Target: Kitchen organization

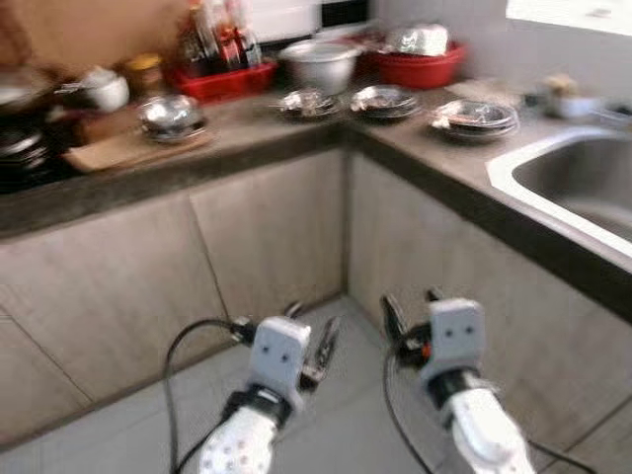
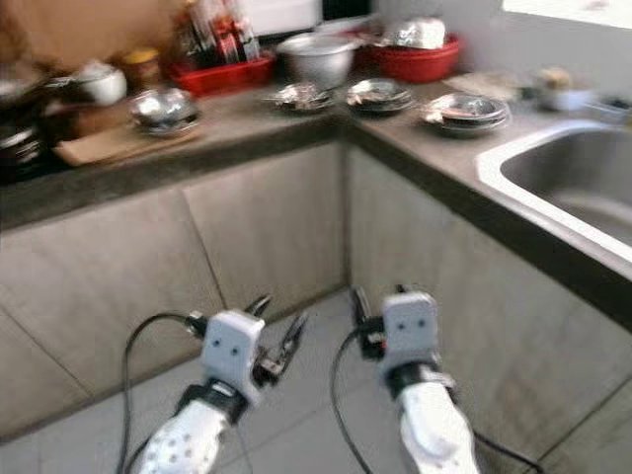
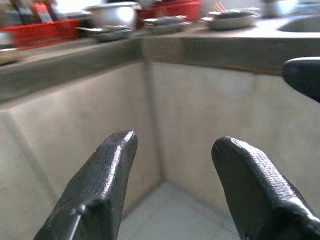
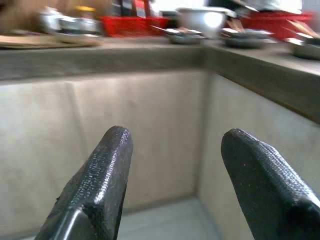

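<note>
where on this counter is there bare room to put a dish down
Bare counter runs along the front edge, between the stacked plates and the sink. A smaller patch lies in front of the steel pot, near the corner. The back is crowded: red tray of bottles, red basin, plates. The left holds a cutting board with bowls.

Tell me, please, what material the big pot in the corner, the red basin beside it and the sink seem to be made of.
The pot looks like metal, likely steel or aluminium: silver-grey with a bright sheen. The red basin seems plastic: uniform saturated red, a soft gloss, no metallic reflections. The sink appears to be brushed stainless steel: dull grey inside with a pale rim. Blur leaves all three uncertain.
</note>
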{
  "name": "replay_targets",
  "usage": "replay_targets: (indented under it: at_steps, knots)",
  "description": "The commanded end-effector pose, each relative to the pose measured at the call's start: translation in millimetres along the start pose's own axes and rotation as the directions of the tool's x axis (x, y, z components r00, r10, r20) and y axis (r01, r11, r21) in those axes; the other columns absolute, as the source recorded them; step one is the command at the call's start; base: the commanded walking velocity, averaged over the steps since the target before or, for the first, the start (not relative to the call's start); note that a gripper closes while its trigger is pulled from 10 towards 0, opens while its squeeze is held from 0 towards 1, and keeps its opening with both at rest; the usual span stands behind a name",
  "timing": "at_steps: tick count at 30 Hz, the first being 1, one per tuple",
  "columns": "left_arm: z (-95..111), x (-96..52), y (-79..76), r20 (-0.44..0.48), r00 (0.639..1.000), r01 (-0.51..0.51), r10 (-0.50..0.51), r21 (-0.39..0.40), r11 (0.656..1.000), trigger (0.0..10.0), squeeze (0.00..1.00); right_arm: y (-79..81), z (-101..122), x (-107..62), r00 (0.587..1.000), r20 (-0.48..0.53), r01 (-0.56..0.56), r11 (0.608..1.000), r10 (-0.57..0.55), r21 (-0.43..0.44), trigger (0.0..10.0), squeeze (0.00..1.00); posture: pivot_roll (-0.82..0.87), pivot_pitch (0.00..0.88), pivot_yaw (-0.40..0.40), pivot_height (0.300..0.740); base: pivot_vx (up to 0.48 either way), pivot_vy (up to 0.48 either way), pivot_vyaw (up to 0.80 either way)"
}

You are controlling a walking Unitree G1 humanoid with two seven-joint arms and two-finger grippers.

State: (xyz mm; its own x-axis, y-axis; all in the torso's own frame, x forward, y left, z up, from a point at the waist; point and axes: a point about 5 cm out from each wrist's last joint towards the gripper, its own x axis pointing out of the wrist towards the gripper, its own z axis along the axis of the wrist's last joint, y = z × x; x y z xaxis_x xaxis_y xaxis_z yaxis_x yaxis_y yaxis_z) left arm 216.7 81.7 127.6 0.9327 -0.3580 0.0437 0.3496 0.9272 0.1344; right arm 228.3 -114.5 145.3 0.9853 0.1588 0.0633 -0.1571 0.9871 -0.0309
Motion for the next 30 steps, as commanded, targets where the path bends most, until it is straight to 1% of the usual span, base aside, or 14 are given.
replay_targets:
  at_steps: [1,16,22,30]
  knots:
    - [1.9,1.1,-7.6,0.003,1.0,0.02,-0.02,-0.013,1.0,10.0,0.0,-6.3,-1.4,-1.3,1.0,-0.005,0.022,1.0,-0.022,-0.011,10.0,0.0,0.11,0.046,0.001,0.74,0.0,0.0,0.8]
    - [2.4,2.1,-8.8,0.006,1.0,0.023,-0.023,-0.015,1.0,10.0,0.0,-7.6,-0.4,0.8,1.0,0.003,0.027,1.0,-0.027,-0.013,10.0,0.0,0.11,0.047,-0.001,0.74,0.0,0.0,0.8]
    - [2.3,2.4,-5.6,0.006,1.0,0.01,-0.01,-0.014,1.0,10.0,0.0,-8.8,-0.2,3.0,0.999,0.004,0.034,0.999,-0.034,0.002,10.0,0.0,0.11,0.046,-0.006,0.74,0.241,0.0,0.0]
    - [2.5,2.7,-6.2,0.008,1.0,0.014,-0.014,-0.014,1.0,10.0,0.0,-8.7,-0.6,3.8,1.0,0.004,0.031,1.0,-0.031,0.006,10.0,0.0,0.11,0.045,-0.005,0.74,0.251,0.0,0.0]
